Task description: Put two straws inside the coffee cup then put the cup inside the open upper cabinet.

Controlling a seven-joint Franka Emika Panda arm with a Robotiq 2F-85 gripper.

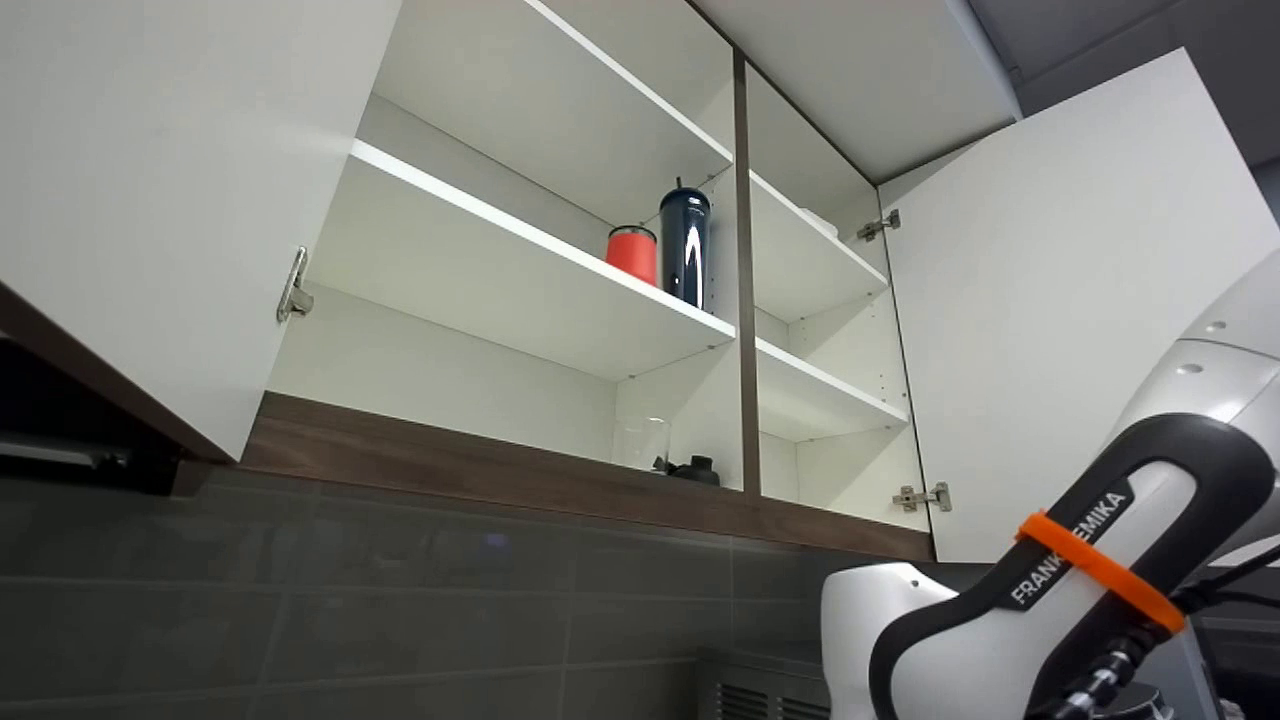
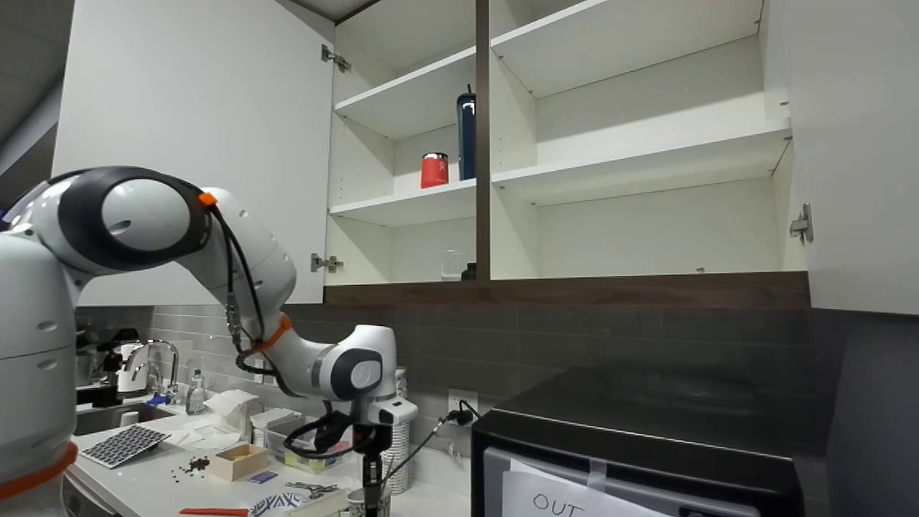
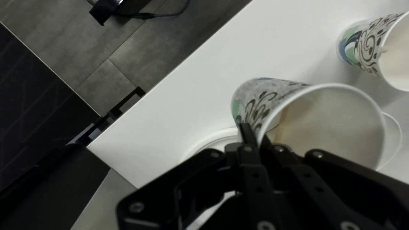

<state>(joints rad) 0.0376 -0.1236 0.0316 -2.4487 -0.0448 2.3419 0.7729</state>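
Wrist view: tabletop (image 3: 166, 118) corner at left; coffee cup (image 3: 322, 124) inboard of it, second cup (image 3: 372, 48) farther from corner. In an exterior view: box (image 2: 227, 470) in from left edge, bin (image 2: 285, 439) to its right.

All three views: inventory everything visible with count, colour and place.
Flat-doored wall cabinet: one, white, overhead, open.
Squat lidded cup: one, red, cabinet shelf.
Tall bottle: one, dark blue, beside it.
Clear tumbler: one, colourless, cabinet floor.
Rounded object: one, black, beside tumbler.
Countertop: one, white, below cabinet.
Printed paper coffee cup: one, white with green-grey, right half, wrist view.
Matching paper cup: one, same colours, beside it.
Boxy appliance: one, black, below cabinet.
Curved metal faucet: one, silver, countertop's far end.
Smaller countertop items: several, mixed colours, many unclear.
Robot arm: one, white and black, both exterior views.
Gripper: one, black, shut on coffee cup rim.
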